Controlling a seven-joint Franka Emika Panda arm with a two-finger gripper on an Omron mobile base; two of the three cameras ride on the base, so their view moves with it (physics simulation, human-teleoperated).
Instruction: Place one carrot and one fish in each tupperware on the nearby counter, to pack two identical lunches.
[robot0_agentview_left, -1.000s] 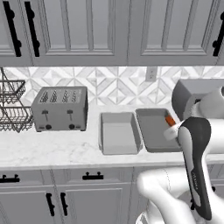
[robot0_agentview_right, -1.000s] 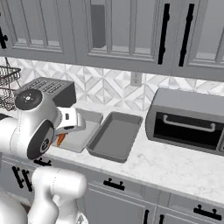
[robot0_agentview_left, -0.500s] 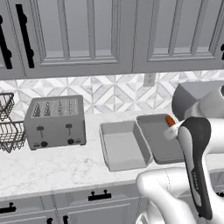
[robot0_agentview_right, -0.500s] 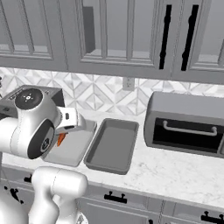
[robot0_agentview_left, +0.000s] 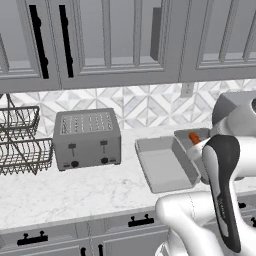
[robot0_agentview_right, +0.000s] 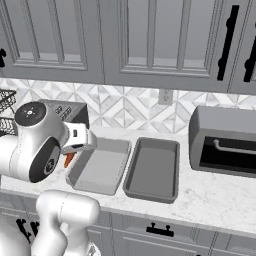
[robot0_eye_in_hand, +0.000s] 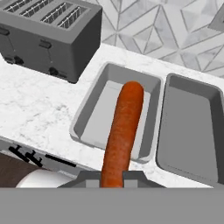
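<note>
The carrot (robot0_eye_in_hand: 122, 131) runs up the middle of the hand view, narrowing toward the bottom between the two dark fingertips, thick blunt end pointing toward the far rim of the left tray (robot0_eye_in_hand: 87, 109). The gripper (robot0_eye_in_hand: 113, 176) is clenched on the carrot at its lower end. In this view the carrot lies over the pale floor of that tray, though whether it hangs above it or beside it cannot be judged from this view.

In the left base view a bit of the carrot (robot0_agentview_left: 193, 137) peeks out at right of center, just above the arm's white and black link. In the right base view the carrot (robot0_agentview_right: 69, 160) pokes down at center left, below the white hand and just left of the near tray (robot0_agentview_right: 100, 167).

The two trays sit side by side, rims touching or nearly so, on the counter (robot0_agentview_right: 220, 197). The right tray (robot0_eye_in_hand: 192, 127) is darker inside. Both trays look bare inside where their floors show.

The toaster (robot0_eye_in_hand: 48, 37) stands in the upper left of the hand view, apart from the left tray. A wire basket (robot0_agentview_left: 20, 142) fills the left edge of the left base view, next to the toaster (robot0_agentview_left: 87, 137). A microwave-like box (robot0_agentview_right: 225, 142) stands at the right of the right base view, near the right tray (robot0_agentview_right: 152, 170).
</note>
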